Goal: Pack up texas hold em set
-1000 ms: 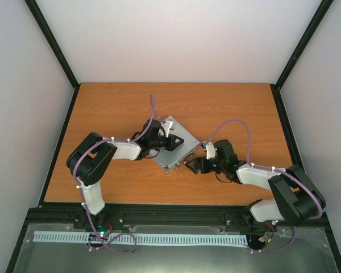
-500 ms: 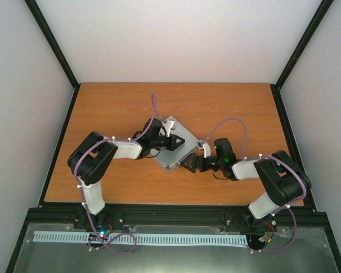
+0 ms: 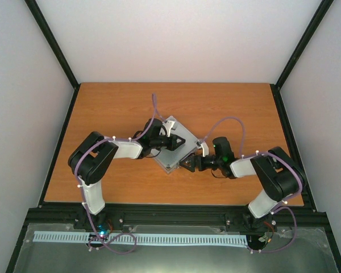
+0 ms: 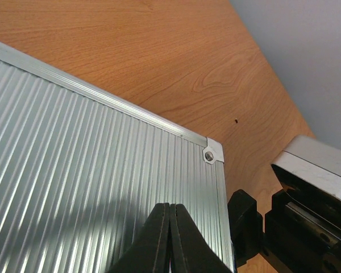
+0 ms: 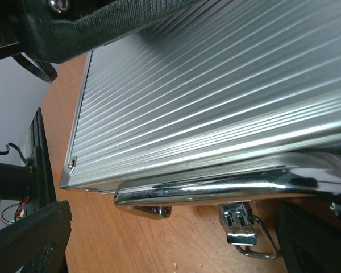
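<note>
Holding the lid: my left gripper (image 4: 169, 207) has its fingers pressed together with nothing between them. Their tips rest on the ribbed lid (image 4: 74, 170) of the case (image 3: 171, 159), near its far-right corner.
Where the case is: shut and flat on the table (image 3: 113, 108), turned like a diamond between my two arms.
What has just changed: a second ago my right gripper (image 3: 186, 164) stood off the case's near-right side. It has since slid in and is now right at that edge, my elbow folding in behind it. My left gripper has not shifted.
Right gripper: spread wide and holding nothing, one finger on each side of the case's front, by the wrist view.
In front of it: the chrome handle (image 5: 216, 186) lies along the case's front edge. One latch (image 5: 241, 227) sits just below it, and I judge it is not fastened.
Loose pieces: I see no chips, buttons or cards outside the case.
What it means: packing looks nearly done. Fastening the latch is probably what is left, with my left gripper steadying the lid.
</note>
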